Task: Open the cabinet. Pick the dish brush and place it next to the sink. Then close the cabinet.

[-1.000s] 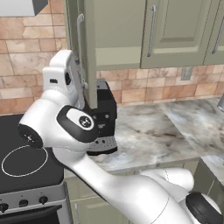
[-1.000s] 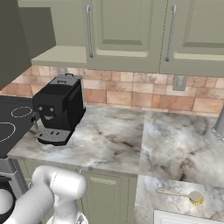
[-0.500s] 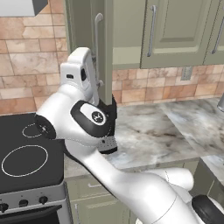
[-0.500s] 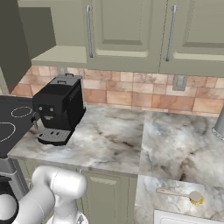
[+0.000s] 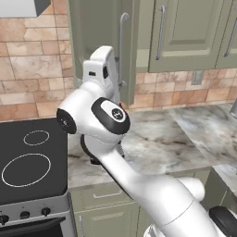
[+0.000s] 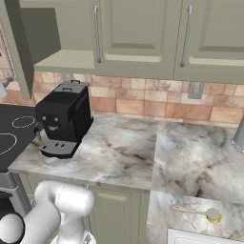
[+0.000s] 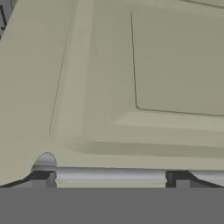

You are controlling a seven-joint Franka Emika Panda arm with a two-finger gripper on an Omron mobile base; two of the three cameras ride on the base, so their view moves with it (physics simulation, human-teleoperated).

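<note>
beside the sink (image 6: 205, 237) the brush (image 6: 196, 211) is lying; cabinet (image 6: 57, 33) door (image 5: 102, 46) is standing open, gripper (image 7: 111, 177) open, fingertips up against its handle (image 7: 111, 176), closing pending.

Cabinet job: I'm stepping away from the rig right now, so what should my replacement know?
The gripper is open, right at the long silver bar handle of the left door, not clamped on it.
The sage-green wall cabinet has its left door swung open and its right door shut.
The wooden-handled, yellow-headed dish brush lies on the marble counter beside the white sink.
Done: cabinet opened, brush placed.
Left: shut the left door.
</note>
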